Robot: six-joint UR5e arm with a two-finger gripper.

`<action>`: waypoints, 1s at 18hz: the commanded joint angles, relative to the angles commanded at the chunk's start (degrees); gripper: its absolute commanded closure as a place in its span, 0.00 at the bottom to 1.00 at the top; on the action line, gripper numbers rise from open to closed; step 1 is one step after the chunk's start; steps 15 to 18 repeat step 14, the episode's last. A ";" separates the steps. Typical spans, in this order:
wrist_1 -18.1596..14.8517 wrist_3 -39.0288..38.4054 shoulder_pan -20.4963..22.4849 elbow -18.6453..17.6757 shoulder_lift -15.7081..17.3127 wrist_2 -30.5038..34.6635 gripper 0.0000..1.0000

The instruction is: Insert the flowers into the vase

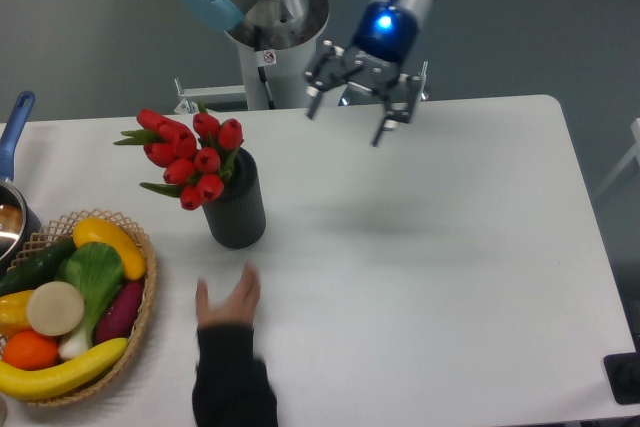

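The flowers (190, 159), a bunch of red tulip buds with green leaves, stand in the vase (237, 209), a matte black ribbed cylinder upright on the white table. The buds lean out to the left over the vase's mouth. My gripper (347, 117) hangs open and empty above the table's far edge, well to the right of the vase and apart from it.
A person's hand in a black sleeve (228, 309) reaches in from the front edge, just below the vase. A wicker basket (140, 332) of fruit and vegetables sits at the front left. A blue-handled pot (12, 202) is at the left edge. The robot's base (270, 37) stands behind the table.
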 joint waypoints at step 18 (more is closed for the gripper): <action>-5.70 -3.79 -14.87 18.83 -13.46 46.43 0.00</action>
